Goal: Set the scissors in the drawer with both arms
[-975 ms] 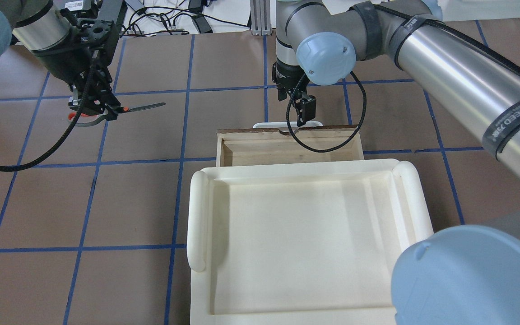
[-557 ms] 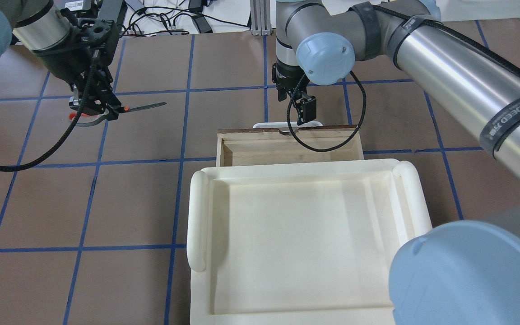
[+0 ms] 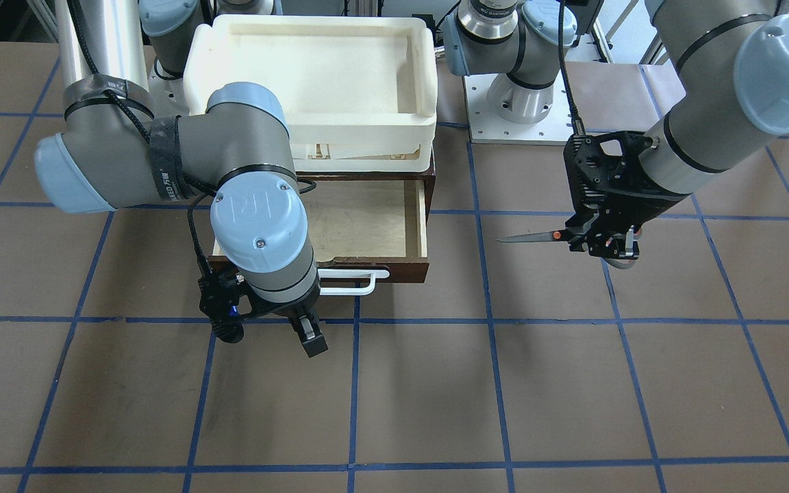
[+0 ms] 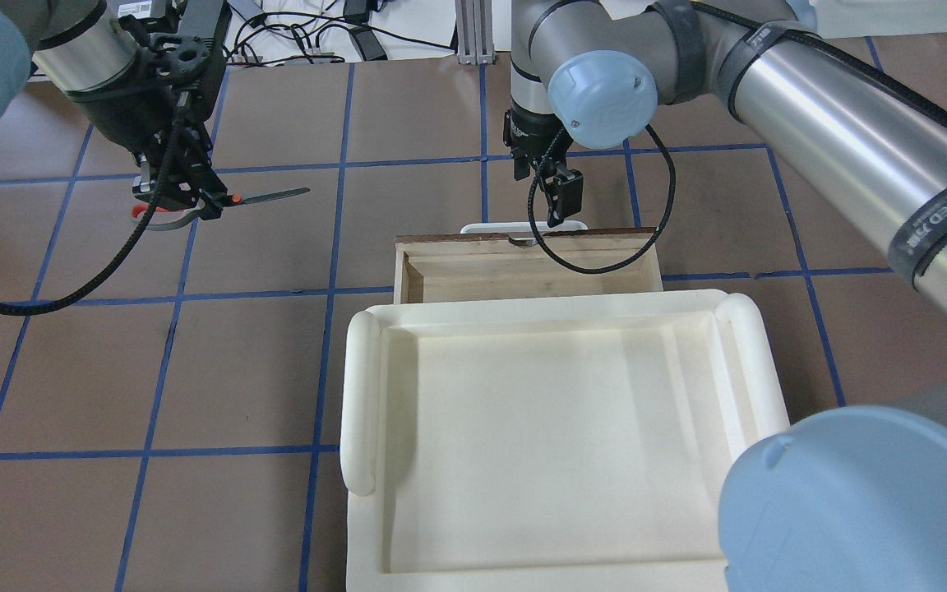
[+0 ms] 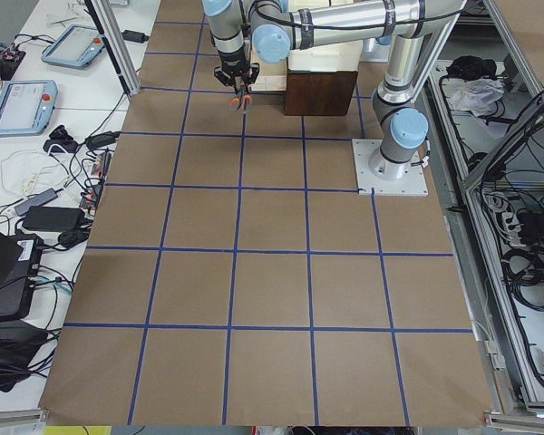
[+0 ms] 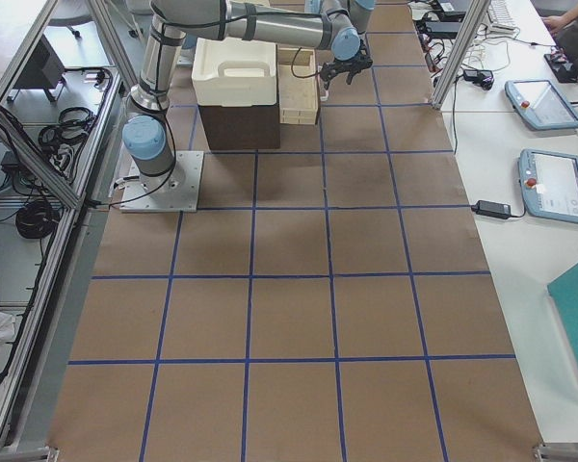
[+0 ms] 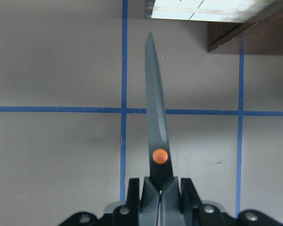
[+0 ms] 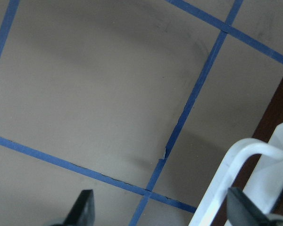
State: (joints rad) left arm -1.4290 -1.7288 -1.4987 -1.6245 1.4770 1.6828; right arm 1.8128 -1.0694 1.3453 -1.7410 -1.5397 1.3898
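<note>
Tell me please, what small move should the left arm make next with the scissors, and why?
Probably carry the scissors sideways toward the open drawer. The left end effector grips them near the pivot, lifted off the table, blades pointing toward the drawer, whose visible plywood floor is bare. The right end effector is open, clear of the white handle.

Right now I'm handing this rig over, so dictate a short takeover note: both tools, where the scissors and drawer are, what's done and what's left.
Left tool: shut on the scissors, gripped near the pivot, blades closed and pointing toward the drawer, apparently held above the table.
Right tool: open and empty, beside the white handle.
Drawer: pulled open; the scissors are not in it.
Done: drawer is open, scissors are in hand.
Left: carry the scissors over the drawer and release them, then probably push it shut.
</note>
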